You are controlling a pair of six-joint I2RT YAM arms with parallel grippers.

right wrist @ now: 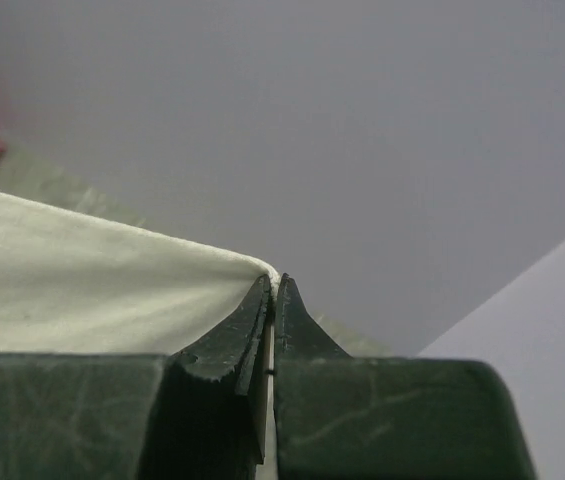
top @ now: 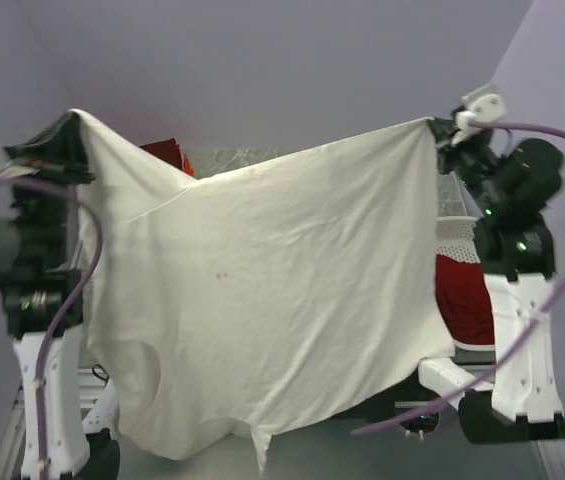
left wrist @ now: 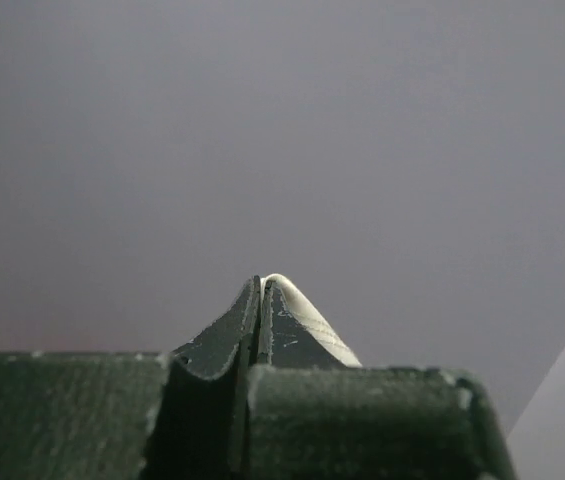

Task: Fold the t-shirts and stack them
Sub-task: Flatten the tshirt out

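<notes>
Left arm (top: 32, 260) and right arm (top: 517, 220): black upper joints, white lower housings with small screws, green indicator lights lit. A purple cable (top: 542, 128) loops along each arm. Left gripper (left wrist: 260, 283) and right gripper (right wrist: 273, 284) fingers: dark, tapered, scratched, with scuffed dark-green blocks behind them.

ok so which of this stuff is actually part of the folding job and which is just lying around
Part of the job: cream-white t-shirt, pinched at its top corners by the left gripper and right gripper.
Just lying about: white lattice basket; red cloth at the back; red cloth at the right.
</notes>
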